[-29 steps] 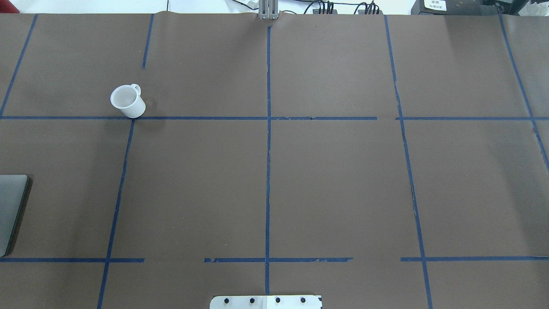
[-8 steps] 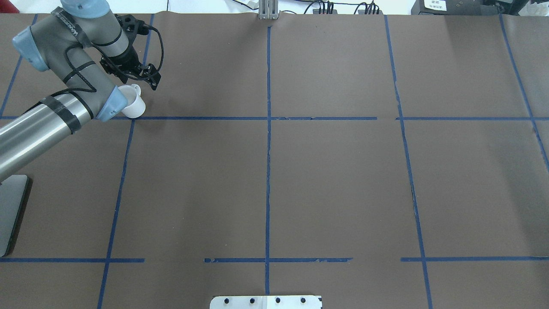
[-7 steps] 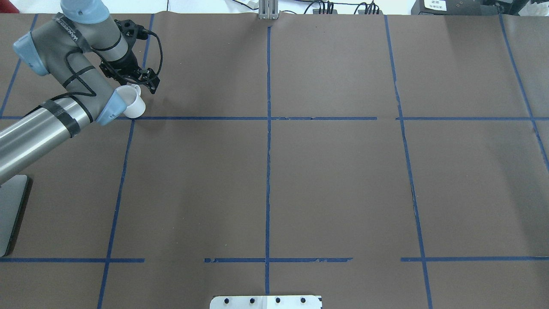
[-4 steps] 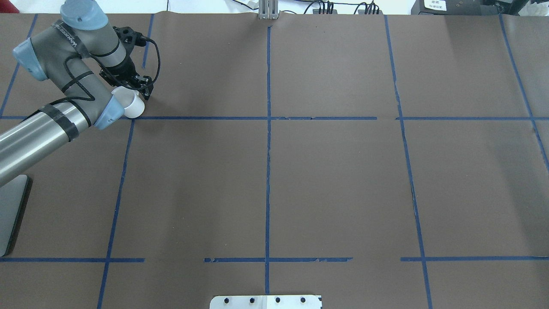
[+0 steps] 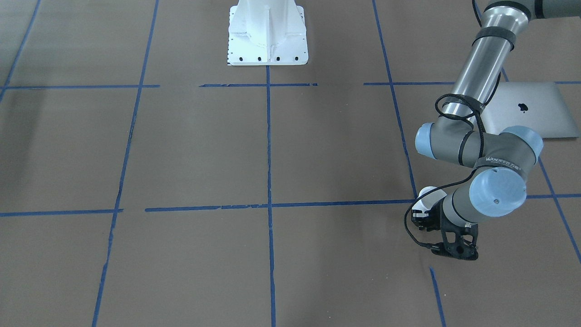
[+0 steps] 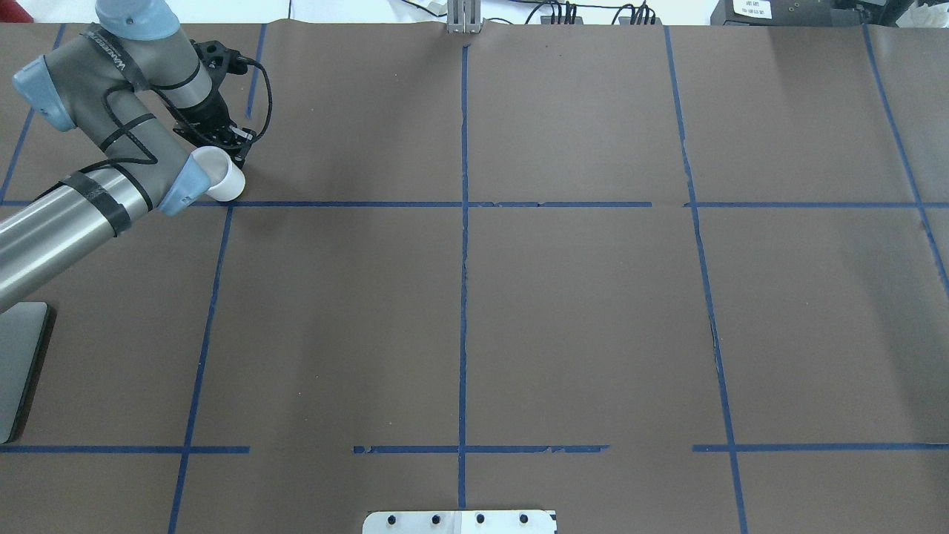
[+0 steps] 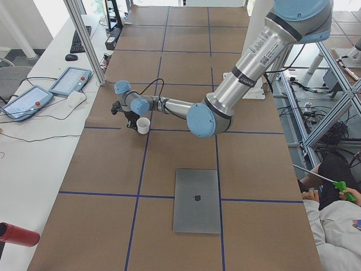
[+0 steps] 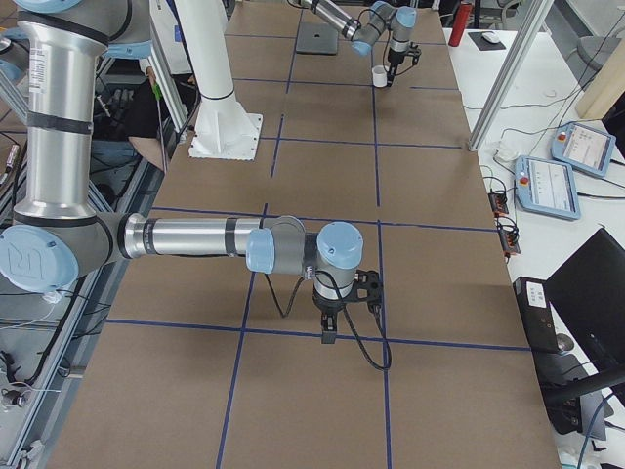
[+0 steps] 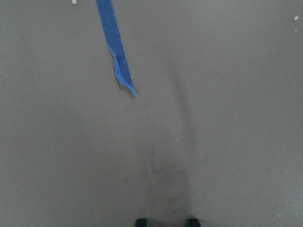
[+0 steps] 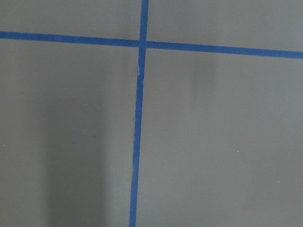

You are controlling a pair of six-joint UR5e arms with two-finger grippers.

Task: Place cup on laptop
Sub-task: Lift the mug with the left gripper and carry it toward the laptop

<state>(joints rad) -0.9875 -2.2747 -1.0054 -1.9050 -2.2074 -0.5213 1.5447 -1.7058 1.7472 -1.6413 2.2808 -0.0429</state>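
The small white cup (image 6: 226, 182) is at the table's far left, by a blue tape line; it also shows in the front view (image 5: 431, 195) and the left view (image 7: 143, 125). My left gripper (image 6: 236, 148) points down at the cup's far side, where the handle is, and looks shut on it. In the left wrist view only two dark fingertips (image 9: 141, 221) show, over bare table. The silver-grey laptop (image 5: 531, 113) lies closed at the table's near left (image 6: 18, 363). My right gripper (image 8: 327, 332) hangs over the table in the right view; I cannot tell whether it is open.
Blue tape lines (image 6: 463, 222) grid the brown table. The white robot base (image 5: 267, 32) stands at the near middle edge. Two tablets (image 7: 70, 81) lie on a side table, and a person (image 7: 338, 214) sits near the robot's side.
My left arm came in and lowered its gripper onto the cup's handle. In the last half second arm and cup shifted slightly up and left together.
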